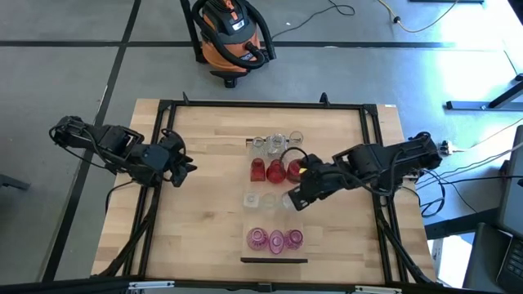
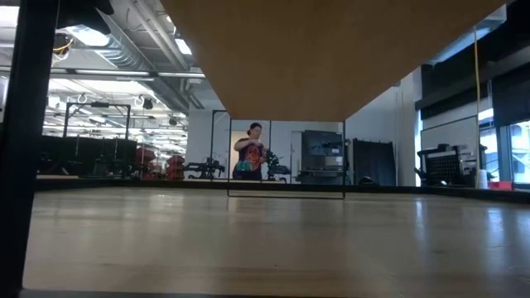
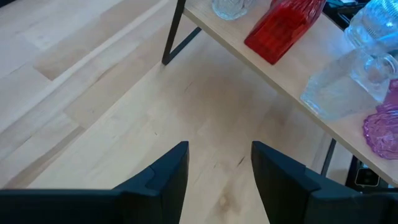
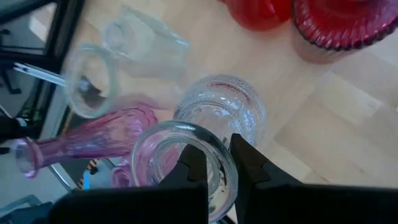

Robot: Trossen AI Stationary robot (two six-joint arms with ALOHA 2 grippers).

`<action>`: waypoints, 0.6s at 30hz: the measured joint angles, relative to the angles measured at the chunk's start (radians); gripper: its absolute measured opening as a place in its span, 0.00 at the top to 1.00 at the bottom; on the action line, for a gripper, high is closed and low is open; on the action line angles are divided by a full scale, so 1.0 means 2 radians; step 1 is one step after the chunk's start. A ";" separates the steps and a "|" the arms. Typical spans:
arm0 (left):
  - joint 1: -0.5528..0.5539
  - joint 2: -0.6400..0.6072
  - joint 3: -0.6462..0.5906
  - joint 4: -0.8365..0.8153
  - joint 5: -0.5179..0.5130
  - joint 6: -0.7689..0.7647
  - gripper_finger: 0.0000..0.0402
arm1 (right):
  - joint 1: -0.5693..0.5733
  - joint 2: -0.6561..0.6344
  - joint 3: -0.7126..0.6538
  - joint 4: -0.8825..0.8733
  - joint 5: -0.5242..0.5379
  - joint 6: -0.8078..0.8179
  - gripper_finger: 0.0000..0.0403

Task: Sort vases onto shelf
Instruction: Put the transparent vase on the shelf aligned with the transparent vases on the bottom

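The shelf [image 1: 276, 216], a pale plank, lies along the middle of the table and carries the vases in rows. Clear vases [image 1: 276, 144] stand at its far end, then red ones [image 1: 276, 170], more clear ones [image 1: 260, 198], and pink ones [image 1: 276, 239] near the front. My right gripper [image 1: 296, 198] hovers over the right end of the middle clear row, shut on a clear ribbed vase [image 4: 221, 112]. My left gripper [image 1: 189, 167] is open over bare tabletop left of the shelf, with nothing between its fingers [image 3: 168, 180]. My right gripper pinches the clear vase's mouth rim [image 4: 219, 163]. One finger [image 4: 193, 168] is inside the mouth and the other [image 4: 249, 163] is outside. The fingers slant down from the table's right side. The bulbous body sits beyond the fingers; I cannot tell whether its base rests on the shelf.
A black frame [image 1: 163, 131] runs round the tabletop. An orange shop vacuum [image 1: 233, 37] stands on the floor past the far edge. A pink vase [image 4: 87, 140] and red vases [image 4: 348, 25] stand close around the held vase. Bare wood lies left of the shelf [image 3: 124, 93].
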 joint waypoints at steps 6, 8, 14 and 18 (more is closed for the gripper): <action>0.000 0.000 0.000 -0.001 0.001 0.002 0.58 | -0.002 0.009 0.007 -0.010 -0.017 -0.009 0.97; 0.000 0.000 0.000 -0.001 0.001 0.003 0.58 | -0.002 0.009 0.007 -0.020 -0.022 -0.009 0.97; 0.003 0.010 0.000 0.003 0.055 -0.007 0.59 | -0.002 0.010 0.007 -0.028 -0.030 -0.014 0.97; 0.003 0.052 0.000 0.057 0.117 0.026 0.62 | -0.006 0.010 0.007 -0.030 -0.030 -0.018 0.97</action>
